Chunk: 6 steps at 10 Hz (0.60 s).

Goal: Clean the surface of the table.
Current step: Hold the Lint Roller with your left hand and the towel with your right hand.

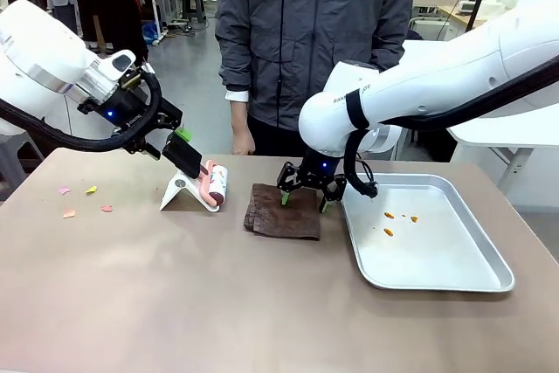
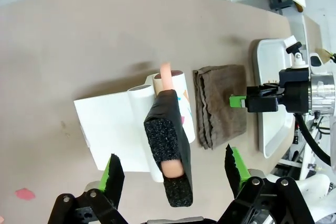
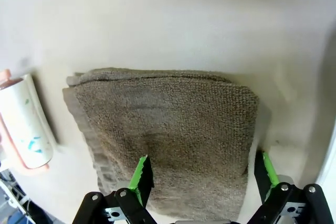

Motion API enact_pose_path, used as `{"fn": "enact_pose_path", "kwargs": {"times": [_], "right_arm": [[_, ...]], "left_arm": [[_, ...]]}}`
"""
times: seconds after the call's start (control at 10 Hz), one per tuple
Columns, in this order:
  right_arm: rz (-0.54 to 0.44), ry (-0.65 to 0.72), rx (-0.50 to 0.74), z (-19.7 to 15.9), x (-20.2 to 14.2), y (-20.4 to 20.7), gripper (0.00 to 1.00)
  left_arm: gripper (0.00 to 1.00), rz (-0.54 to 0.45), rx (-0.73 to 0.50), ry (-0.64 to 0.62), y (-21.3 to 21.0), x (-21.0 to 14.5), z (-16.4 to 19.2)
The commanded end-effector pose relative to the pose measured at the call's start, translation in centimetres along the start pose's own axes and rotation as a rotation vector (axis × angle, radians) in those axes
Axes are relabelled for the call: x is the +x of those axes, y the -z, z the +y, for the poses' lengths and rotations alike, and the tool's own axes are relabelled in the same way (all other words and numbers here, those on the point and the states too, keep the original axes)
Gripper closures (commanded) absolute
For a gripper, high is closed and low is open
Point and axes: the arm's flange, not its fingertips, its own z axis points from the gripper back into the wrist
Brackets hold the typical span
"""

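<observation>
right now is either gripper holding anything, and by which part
Nothing: left gripper open astride the lint roller handle, right gripper open over the brown towel.

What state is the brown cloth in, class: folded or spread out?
Folded. The brown cloth shows stacked layer edges along one side and lies as a thick compact rectangle on the table.

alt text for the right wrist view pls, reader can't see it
The right gripper, jaws open, is poised over a folded brown cloth lying flat on the taupe table, its two green-padded fingers rising from the bottom edge. A lint roller sits at the picture's left edge.
</observation>
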Motion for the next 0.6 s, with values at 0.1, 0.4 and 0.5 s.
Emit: {"fn": "enact_pose_path", "kwargs": {"times": [0.1, 0.4, 0.5], "right_arm": [[-0.005, 0.027, -0.037, 1.03, 0.22, -0.11, 0.15], [0.035, 0.028, -0.026, 1.41, -0.25, -0.03, 1.00], [0.042, 0.033, -0.033, 1.36, -0.36, -0.01, 1.00]], "left_arm": [[0.00, 0.014, -0.014, 0.001, -0.14, -0.35, 0.58], [0.66, 0.003, -0.050, 0.013, 0.19, -0.26, 0.88], [1.00, 0.008, -0.051, 0.016, 0.37, -0.23, 0.78]]}}
